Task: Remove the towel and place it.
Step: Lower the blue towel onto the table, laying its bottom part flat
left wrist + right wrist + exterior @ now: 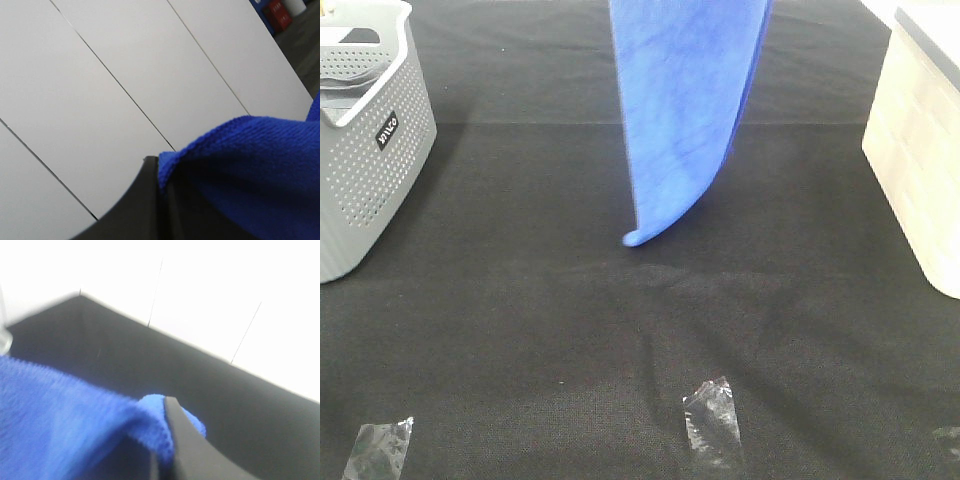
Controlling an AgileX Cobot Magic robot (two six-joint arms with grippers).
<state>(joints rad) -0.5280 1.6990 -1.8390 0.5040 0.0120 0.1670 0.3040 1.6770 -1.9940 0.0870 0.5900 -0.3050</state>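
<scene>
Item: towel (685,110), royal-blue microfibre, one. It is held aloft and hangs in a long fold below both pincers. Its rounded lowest corner is at or just above the black table cover (520,320); contact cannot be told. Left pincer (161,186): jaws closed to a slit on a stitched edge of the cloth, which bulges out just beside the dark fingers. Right pincer (165,452): jaws likewise closed, with a blue fold nipped at the tip. Step in hand, by judgement: the cloth is lifted clear and carried between the two grips, and placing is not yet done. The next move calls for both pincers to travel together to a put-down spot. They lower so the hanging end lands first, with the grips apart so the cloth lies flat rather than bunched, and then open. Candidate spots: grey perforated basket (365,150), below and well off to the left pincer's side; pale box (920,150), off to the right pincer's side. Which is intended cannot be told. Hidden or unclear: both pincers and the towel's upper edge are cut off above the high view. No white tag is seen, and the right wrist view is blurred. White wall panels (100,75) lie beyond the left pincer. Clear tape scraps (712,420) lie on the cover, purpose unknown.
</scene>
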